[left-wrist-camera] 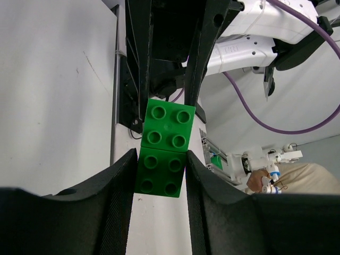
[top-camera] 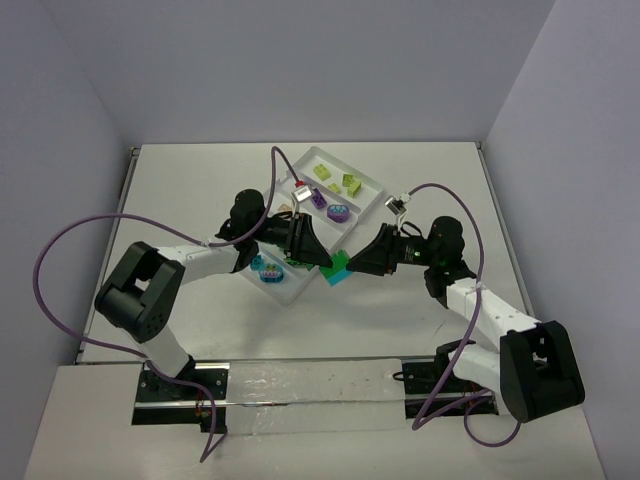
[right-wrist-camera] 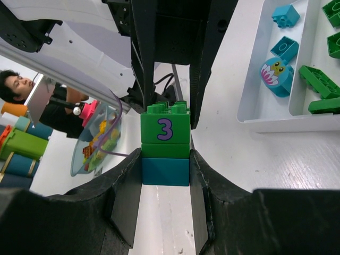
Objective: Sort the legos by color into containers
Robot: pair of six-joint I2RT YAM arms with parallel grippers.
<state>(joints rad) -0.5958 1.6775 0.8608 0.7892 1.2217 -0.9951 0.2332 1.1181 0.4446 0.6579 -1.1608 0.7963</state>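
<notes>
The left claw was closed on the green end of a brick stack. The right claw was closed on its teal end. The stack sat between them over the table, just beside the tray.

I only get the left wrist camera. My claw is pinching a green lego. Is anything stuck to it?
Observer: Yes. The right wrist camera shows a teal-blue lego stuck to the green lego, pinched in the right claw.
Operator: Is there a picture on the green one?
Observer: A purple number 3 is on its side.
Operator: Are there blue ones in the tray?
Observer: Yes. One compartment of the tray holds teal-blue pieces.
</notes>
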